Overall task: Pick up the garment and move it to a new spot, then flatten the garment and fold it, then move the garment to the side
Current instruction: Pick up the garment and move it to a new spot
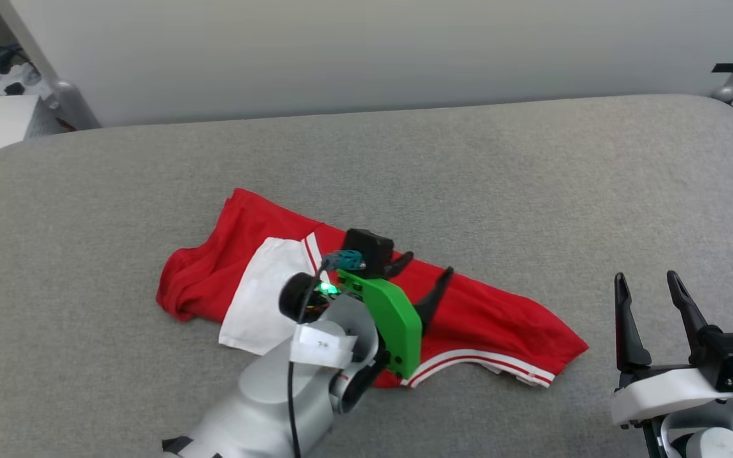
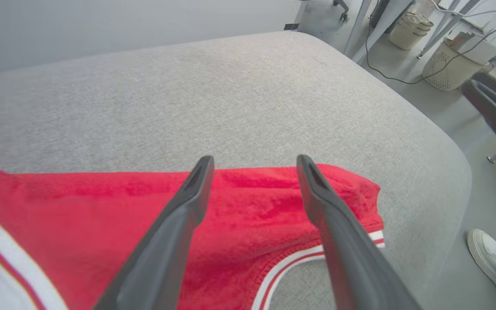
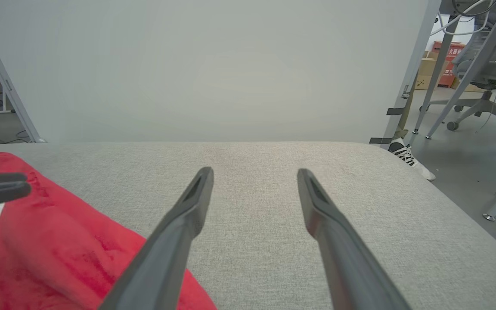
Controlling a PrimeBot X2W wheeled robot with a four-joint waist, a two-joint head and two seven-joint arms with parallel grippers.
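The garment (image 1: 487, 318) lies crumpled in a loose long strip across the middle of the grey padded table (image 1: 532, 178), red with a white sleeve (image 1: 265, 292) folded on top and striped trim along its near edge. My left gripper (image 1: 427, 267) hovers over its middle, open, with nothing between its fingers (image 2: 187, 202); red fabric (image 2: 248, 215) lies just beneath them. At the table's near right my right gripper (image 1: 649, 286) stands open over bare grey cloth, and its wrist view catches the garment (image 3: 50, 245) off to the left.
A pale wall panel (image 1: 366, 51) closes the table's far side. Baskets (image 2: 450, 64), cables and desk legs stand beyond the right end. A person's shoe (image 2: 495, 262) is on the floor there. An office chair (image 3: 480, 86) stands further off.
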